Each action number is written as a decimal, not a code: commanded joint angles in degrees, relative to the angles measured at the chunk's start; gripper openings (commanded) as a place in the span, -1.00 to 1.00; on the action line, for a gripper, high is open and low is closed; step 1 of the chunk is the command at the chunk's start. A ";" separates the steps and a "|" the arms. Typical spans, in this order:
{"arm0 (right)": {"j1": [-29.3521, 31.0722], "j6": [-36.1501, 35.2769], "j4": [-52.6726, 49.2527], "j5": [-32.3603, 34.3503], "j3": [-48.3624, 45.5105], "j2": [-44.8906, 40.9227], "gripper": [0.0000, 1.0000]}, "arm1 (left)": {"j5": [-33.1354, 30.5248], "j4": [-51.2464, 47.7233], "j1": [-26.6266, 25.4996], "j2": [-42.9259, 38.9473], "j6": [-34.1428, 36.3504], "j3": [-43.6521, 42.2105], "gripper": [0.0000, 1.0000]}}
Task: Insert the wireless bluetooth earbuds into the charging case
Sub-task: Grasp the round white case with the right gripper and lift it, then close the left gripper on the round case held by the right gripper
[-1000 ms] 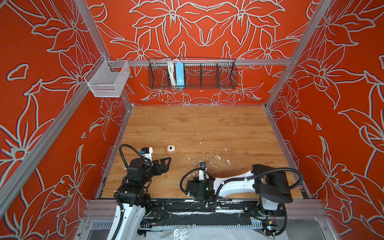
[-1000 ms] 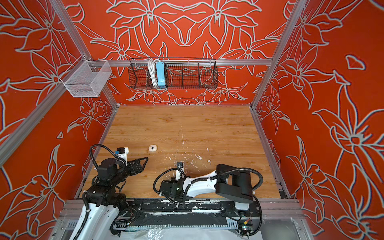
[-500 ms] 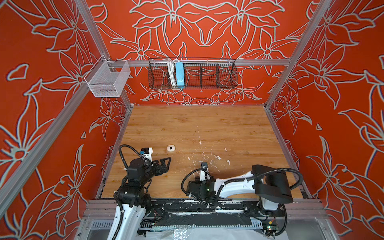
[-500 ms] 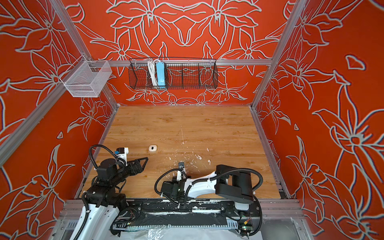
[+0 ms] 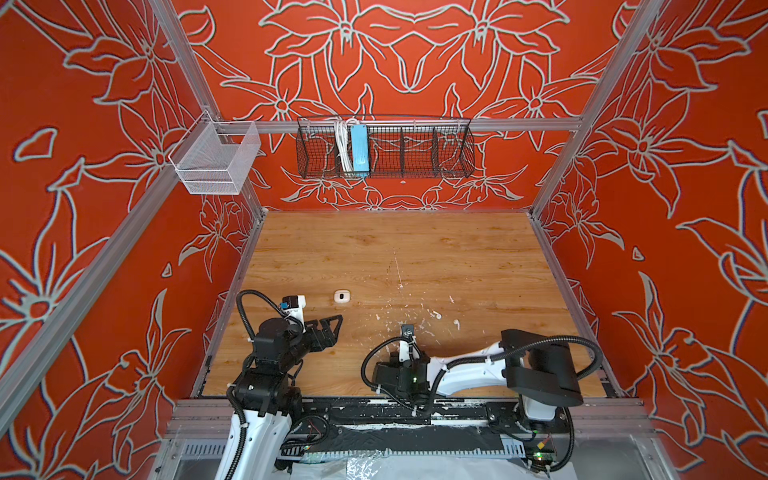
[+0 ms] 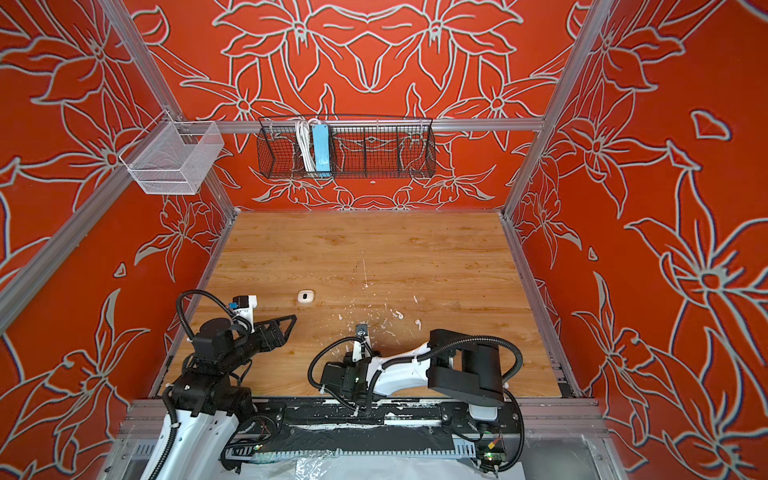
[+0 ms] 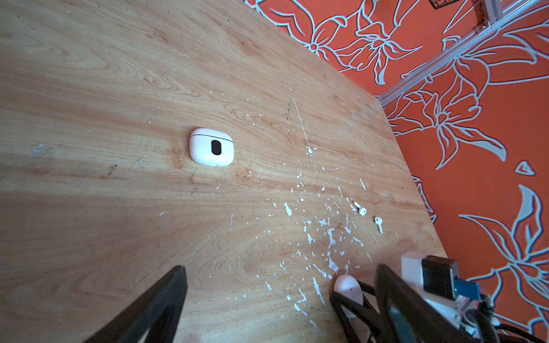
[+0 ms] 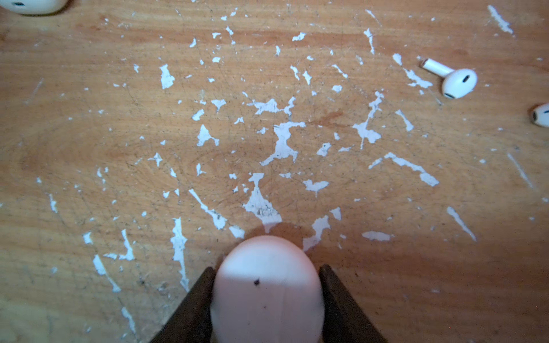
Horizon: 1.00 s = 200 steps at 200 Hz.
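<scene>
The right gripper (image 8: 267, 268) had narrowed to grip a white rounded object; both earbuds (image 8: 459, 83) and the charging case lay on the table (image 8: 89, 154), the left gripper (image 7: 280, 268) gaping.

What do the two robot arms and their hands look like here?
The left arm and right arm have white shells, black joint housings and looping black ribbed cables. The left hand and right hand each have two black fingers, triangular with open trusses.
</scene>
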 commanded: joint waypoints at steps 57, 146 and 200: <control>-0.44 -59.24 34.00 2.01 -15.33 -24.45 -0.32 | 19.84 15.55 -8.47 16.05 -11.98 3.35 0.88; -0.96 -92.81 51.76 -14.81 -27.10 -43.06 -0.52 | 22.37 -0.17 -15.13 26.69 -3.29 25.17 0.59; -1.01 -94.79 46.23 -18.41 -28.15 -52.31 -0.51 | 20.25 11.30 -22.19 27.30 -4.28 21.15 0.45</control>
